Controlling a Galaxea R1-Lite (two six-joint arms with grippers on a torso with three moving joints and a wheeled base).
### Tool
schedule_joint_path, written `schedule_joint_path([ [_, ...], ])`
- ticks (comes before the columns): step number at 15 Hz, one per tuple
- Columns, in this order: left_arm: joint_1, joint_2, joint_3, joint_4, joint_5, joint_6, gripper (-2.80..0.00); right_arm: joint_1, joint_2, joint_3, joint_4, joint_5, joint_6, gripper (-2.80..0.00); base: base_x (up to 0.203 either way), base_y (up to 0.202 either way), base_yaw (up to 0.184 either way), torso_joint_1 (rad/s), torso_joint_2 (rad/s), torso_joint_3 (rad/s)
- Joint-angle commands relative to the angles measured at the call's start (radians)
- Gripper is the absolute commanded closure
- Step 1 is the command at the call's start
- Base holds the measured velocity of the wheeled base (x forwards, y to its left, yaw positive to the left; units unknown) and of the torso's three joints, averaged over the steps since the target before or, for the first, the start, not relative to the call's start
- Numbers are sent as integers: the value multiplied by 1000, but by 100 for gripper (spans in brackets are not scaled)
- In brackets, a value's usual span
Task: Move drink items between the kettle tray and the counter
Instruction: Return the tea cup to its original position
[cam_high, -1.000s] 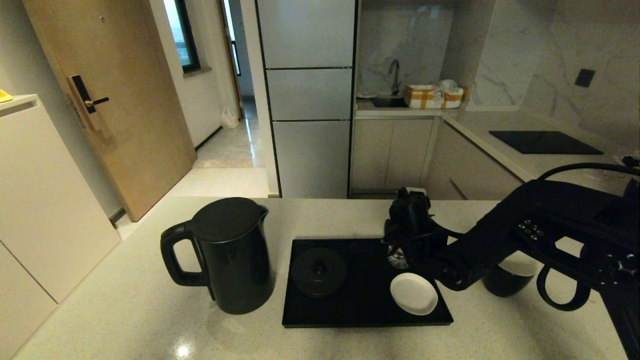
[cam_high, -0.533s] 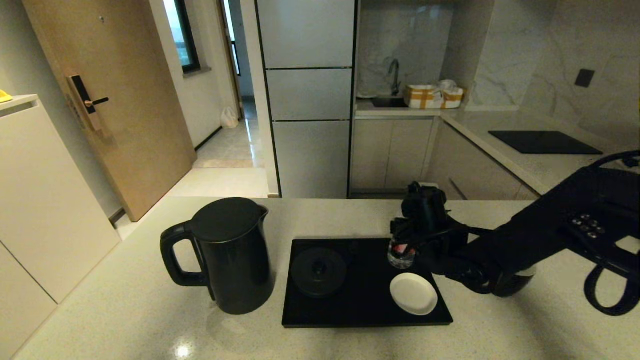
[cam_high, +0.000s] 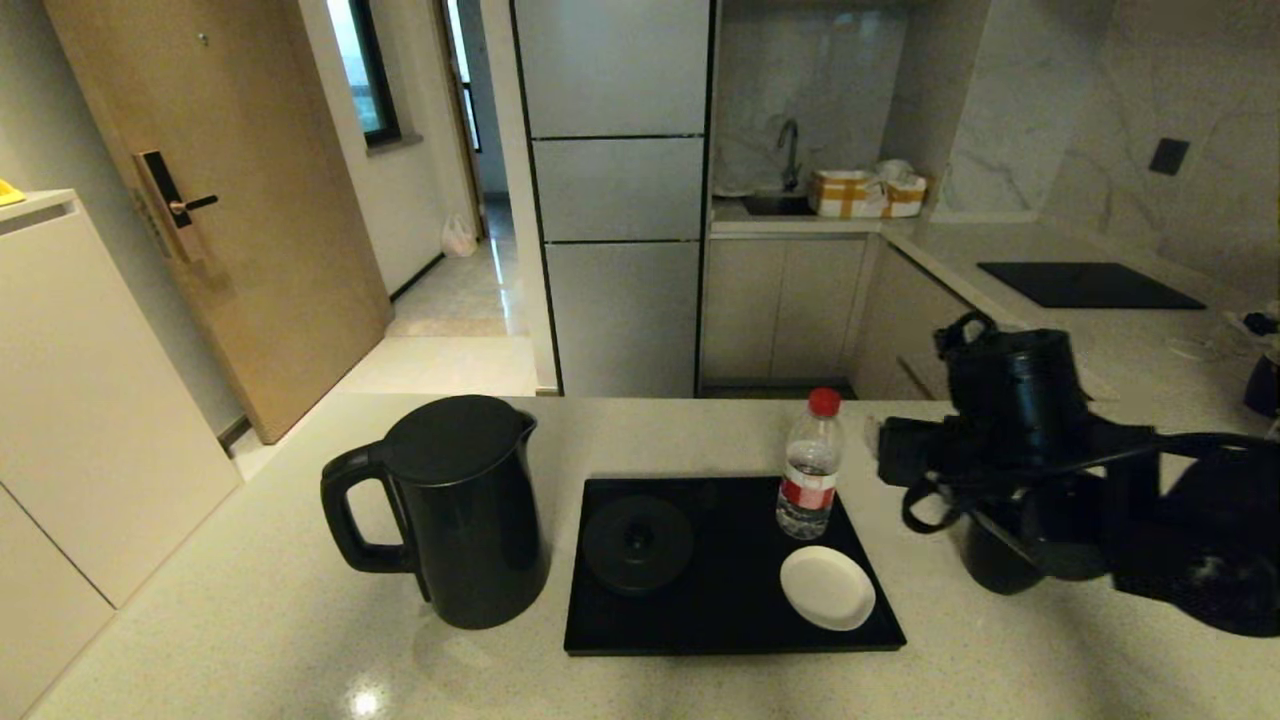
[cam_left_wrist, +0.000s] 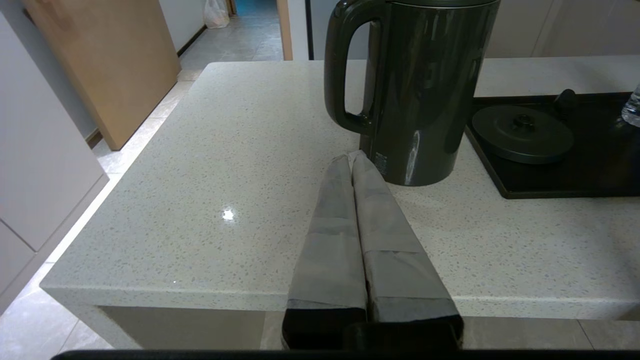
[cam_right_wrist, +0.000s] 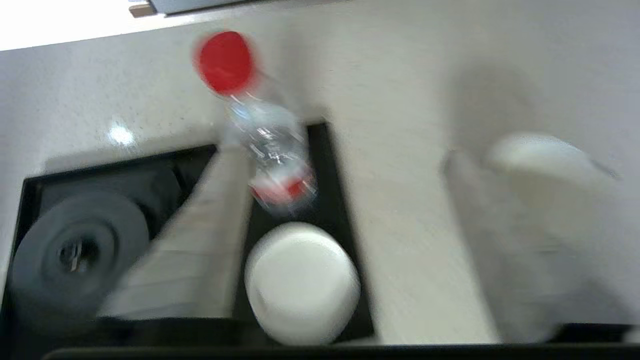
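Right arm reaches in from the right edge of the counter (cam_high: 300, 640), forearm roughly level, wrist housing raised above the surface near the right side. Right gripper (cam_right_wrist: 345, 175) points down and toward the counter's middle; its two pale padded fingers (cam_right_wrist: 200, 240) are spread wide apart with nothing between them, one blurred on each side of the right wrist view. A cable loops under the wrist.

Left arm sits low at the counter's near edge, toward the left corner, out of the head view. Left gripper (cam_left_wrist: 354, 157) is level, aimed across the surface, grey padded fingers pressed together along their length, holding nothing.
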Motion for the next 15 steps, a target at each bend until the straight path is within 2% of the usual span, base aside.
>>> schedule_joint_path([
  [1, 0, 0, 0, 0, 0, 0, 0, -1, -254, 54, 222, -6, 67, 0, 0, 0, 0, 0, 0, 0],
  [2, 0, 0, 0, 0, 0, 0, 0, -2, -313, 80, 368, -6, 124, 0, 0, 0, 0, 0, 0, 0],
  [4, 0, 0, 0, 0, 0, 0, 0, -4, -391, 163, 549, -7, 261, 0, 0, 0, 0, 0, 0, 0],
  [7, 0, 0, 0, 0, 0, 0, 0, -5, -405, 270, 629, -14, 331, 0, 0, 0, 0, 0, 0, 0],
  [10, 0, 1, 2, 0, 0, 0, 0, -4, -275, 321, 571, -43, 400, 0, 0, 0, 0, 0, 0, 0],
  [15, 0, 1, 0, 0, 0, 0, 0, -1, 26, 373, 260, -86, 430, 0, 0, 0, 0, 0, 0, 0],
])
